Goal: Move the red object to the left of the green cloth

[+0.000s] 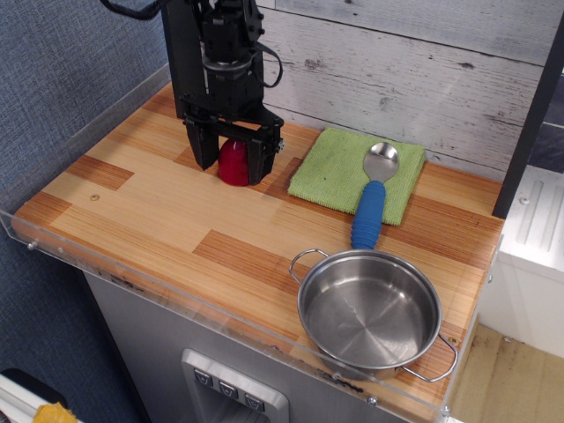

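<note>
The red object (233, 164) is a glossy deep-red lump on the wooden tabletop, just left of the green cloth (339, 167). My gripper (232, 162) comes straight down over it, one black finger on each side, shut on it. The upper part of the lump is hidden behind the gripper body. It touches the wood. The lime-green cloth lies flat near the back wall, a short gap to the right of my right finger (259, 159).
A blue-handled metal spoon (371, 201) lies with its bowl on the cloth and its handle towards the front. A steel pan (368, 308) stands at the front right. A clear acrylic rim (132, 284) runs along the table's front and left edges.
</note>
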Controlling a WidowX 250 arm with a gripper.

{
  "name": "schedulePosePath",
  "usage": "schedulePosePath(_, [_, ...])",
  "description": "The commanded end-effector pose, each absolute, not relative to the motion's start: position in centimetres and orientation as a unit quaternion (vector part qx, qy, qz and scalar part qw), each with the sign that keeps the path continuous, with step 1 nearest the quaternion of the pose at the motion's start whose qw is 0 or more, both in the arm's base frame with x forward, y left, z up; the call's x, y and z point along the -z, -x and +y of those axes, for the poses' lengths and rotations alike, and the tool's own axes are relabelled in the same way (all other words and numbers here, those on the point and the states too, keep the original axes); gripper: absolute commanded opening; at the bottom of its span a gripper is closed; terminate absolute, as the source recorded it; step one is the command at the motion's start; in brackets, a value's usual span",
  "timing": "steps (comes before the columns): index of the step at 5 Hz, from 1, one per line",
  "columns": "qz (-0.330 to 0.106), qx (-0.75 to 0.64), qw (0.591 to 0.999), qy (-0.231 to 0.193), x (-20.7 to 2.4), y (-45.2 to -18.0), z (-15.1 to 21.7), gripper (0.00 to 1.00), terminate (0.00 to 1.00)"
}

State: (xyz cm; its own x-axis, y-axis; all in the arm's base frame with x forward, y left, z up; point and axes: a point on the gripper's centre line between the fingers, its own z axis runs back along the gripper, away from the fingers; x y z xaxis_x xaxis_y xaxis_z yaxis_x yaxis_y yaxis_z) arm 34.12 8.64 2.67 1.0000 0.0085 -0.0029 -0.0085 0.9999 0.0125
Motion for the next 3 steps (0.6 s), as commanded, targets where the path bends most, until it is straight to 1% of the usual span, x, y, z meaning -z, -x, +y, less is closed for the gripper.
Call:
schedulePosePath(1, [-0.080, -0.017, 0.995, -0.048, -10.3, -31.0, 7.4, 1.00, 0.00])
schedulePosePath(2, [-0.098, -0.019, 0.994, -0.043, -11.6, -29.7, 6.0, 1.00, 0.00])
schedulePosePath(3, [-0.086, -0.001, 0.996, -0.027, -11.4, -28.8, 3.3, 1.00, 0.00])
